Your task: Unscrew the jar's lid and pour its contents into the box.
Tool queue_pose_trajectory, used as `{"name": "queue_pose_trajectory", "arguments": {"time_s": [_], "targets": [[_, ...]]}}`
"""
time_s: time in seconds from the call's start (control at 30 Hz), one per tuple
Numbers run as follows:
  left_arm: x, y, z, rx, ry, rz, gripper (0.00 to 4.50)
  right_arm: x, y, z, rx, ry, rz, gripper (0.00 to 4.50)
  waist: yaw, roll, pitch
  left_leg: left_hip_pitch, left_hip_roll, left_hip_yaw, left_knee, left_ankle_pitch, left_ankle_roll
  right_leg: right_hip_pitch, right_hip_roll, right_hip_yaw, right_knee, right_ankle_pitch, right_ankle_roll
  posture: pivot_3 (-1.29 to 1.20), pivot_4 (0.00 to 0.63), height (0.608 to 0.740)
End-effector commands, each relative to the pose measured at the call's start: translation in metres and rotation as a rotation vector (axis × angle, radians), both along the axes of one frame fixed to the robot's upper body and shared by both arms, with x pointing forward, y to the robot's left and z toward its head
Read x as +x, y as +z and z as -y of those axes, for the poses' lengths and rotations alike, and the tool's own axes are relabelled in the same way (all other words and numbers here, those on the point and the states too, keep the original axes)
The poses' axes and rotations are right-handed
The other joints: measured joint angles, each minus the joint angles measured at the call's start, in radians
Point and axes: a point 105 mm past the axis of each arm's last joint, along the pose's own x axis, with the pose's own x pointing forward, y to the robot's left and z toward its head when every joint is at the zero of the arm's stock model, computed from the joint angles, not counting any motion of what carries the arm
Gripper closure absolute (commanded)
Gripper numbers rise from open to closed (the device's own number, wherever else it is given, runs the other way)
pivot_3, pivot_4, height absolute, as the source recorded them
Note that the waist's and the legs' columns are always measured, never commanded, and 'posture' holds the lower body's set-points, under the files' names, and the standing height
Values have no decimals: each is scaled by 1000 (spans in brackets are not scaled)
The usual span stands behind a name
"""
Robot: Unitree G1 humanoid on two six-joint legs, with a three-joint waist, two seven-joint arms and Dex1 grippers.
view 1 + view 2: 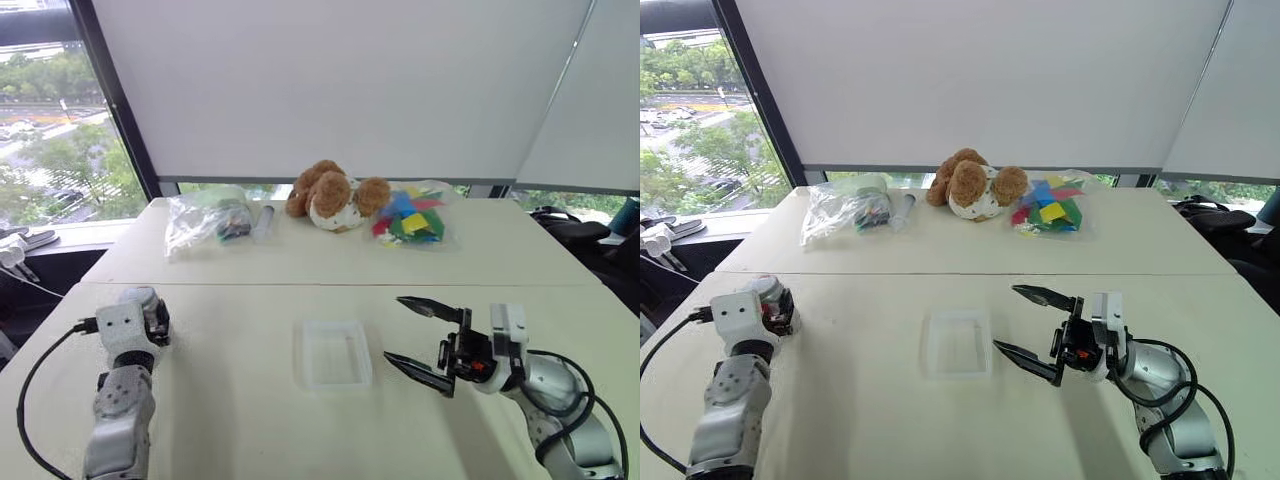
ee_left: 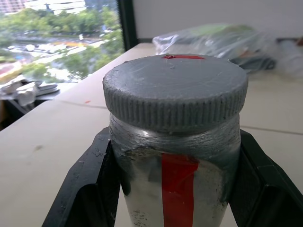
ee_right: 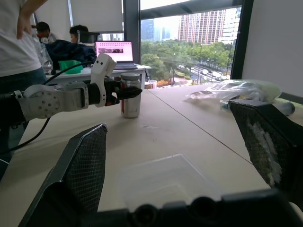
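Room: window wall with white blinds drawn; trees and a road outside at the robot's left.
Table (image 1: 230, 400): pale cream top with a seam running across it between the near and far halves.
Far edge: clear bag (image 1: 205, 220) at left, plush dog (image 1: 335, 195) in the middle, bag of coloured pieces (image 1: 415, 215) at right; all well apart from the arms.
Box (image 1: 333, 353): clear shallow tray lying flat near table centre, between the two arms, just beside the right gripper's fingertips; nothing can be made out inside it.
Jar (image 2: 177, 187): silvery body with red strip, upright, at the table's left side, clamped between the left fingers.
Lid (image 2: 175, 92): grey ribbed cap, seated on the jar, with a red mark on top.
Left gripper (image 3: 124, 93): jaws closed on the jar's body below the lid; a finger (image 2: 87, 187) presses on each side.
Right gripper (image 1: 418, 335): jaws spread wide, holding nothing, pointing toward the robot's left, hovering above the table beside the box.
Background, right wrist view: a person in a white shirt (image 3: 19, 42) standing, an open laptop (image 3: 115, 53) on another desk.
Contents: cannot tell; the jar's wall hides them.
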Motion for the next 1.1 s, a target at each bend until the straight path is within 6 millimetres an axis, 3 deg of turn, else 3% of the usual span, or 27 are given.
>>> {"name": "queue_pose_trajectory", "arguments": {"time_s": [0.03, 0.2, 0.4, 0.57, 1.1], "targets": [[-3, 68, 50, 39, -514, 183, 2219, 0, 38, -4, -12, 8, 26, 0, 0, 0, 1, -1, 0, 0, 0, 0, 0, 0, 0, 0, 0, -1, -3, 0, 150, 740], [-25, 73, 105, 171, -1047, 57, 2219, -2, 68, -31, -4, 104, -112, 0, -7, 2, 1, 0, 0, 0, -1, 0, 0, 0, -1, 0, -1, -2, -5, 0, 150, 740], [-32, 74, 147, 215, -1364, -3, 2219, -4, 93, -80, -40, 229, -221, 0, -29, 3, 2, -1, 0, -1, -2, 0, 0, -2, 0, 0, -1, -2, -5, 0, 150, 740], [-31, 74, 166, 253, -1463, 17, 2219, 2, 98, -107, -81, 265, -249, 0, -33, 3, 2, -1, 0, -1, -3, 0, 0, -3, 0, 0, -1, -1, -3, 0, 150, 740], [-41, 68, 182, 318, -1517, 49, 2219, 24, 86, -135, -164, 267, -245, 0, -50, 3, 2, -2, 0, -1, -3, 0, 0, -4, 0, 0, 1, 1, 0, 0, 150, 740]]}}
